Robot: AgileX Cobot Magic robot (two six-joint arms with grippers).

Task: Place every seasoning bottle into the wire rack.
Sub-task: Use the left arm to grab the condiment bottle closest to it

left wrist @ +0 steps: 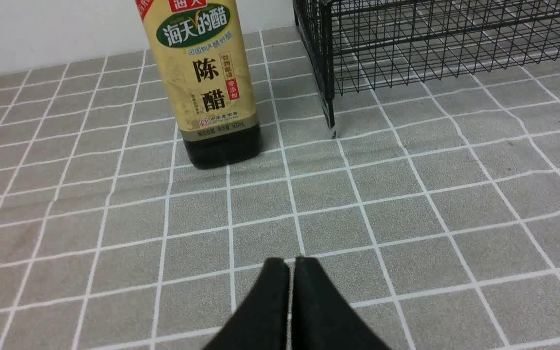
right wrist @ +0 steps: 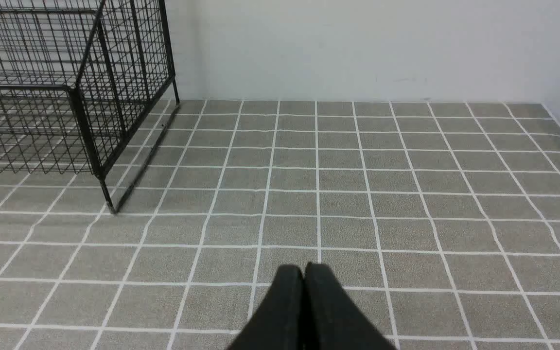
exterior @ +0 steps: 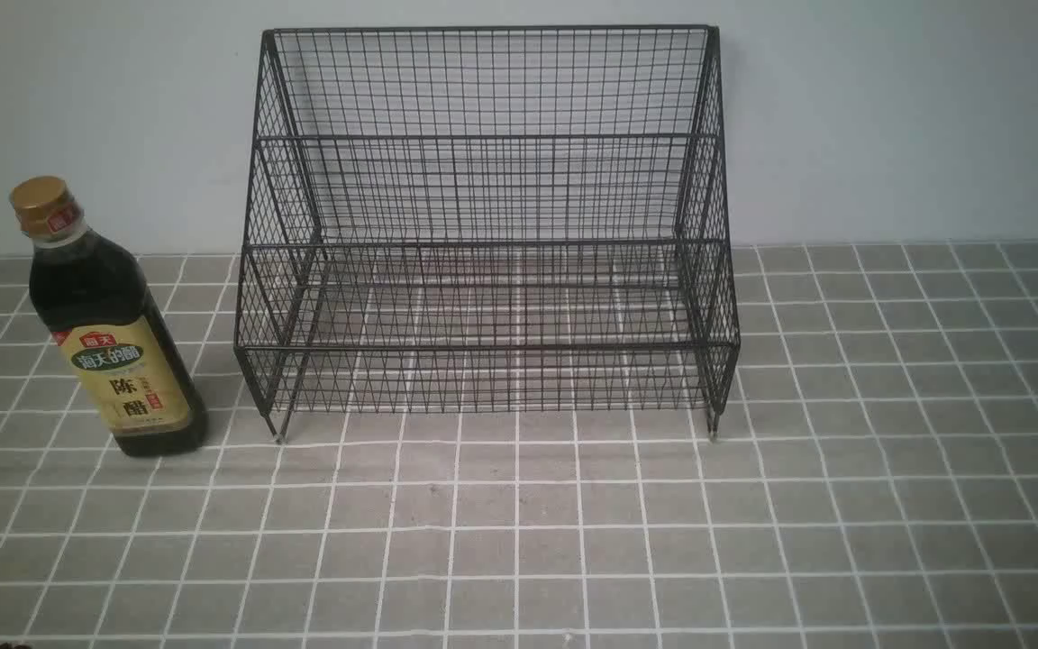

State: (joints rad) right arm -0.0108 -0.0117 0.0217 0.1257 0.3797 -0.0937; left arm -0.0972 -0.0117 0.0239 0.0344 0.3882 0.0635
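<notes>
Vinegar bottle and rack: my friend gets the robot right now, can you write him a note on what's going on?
Left gripper: shut, empty, pointed toward the vinegar bottle.
Right gripper: shut, empty.
Bottle: upright on the tiled tabletop, left of the wire rack, not touching it.
Done: nothing yet; the rack holds no bottle.
Left: probably open the left gripper, grasp the bottle and stand it in the rack.
</notes>
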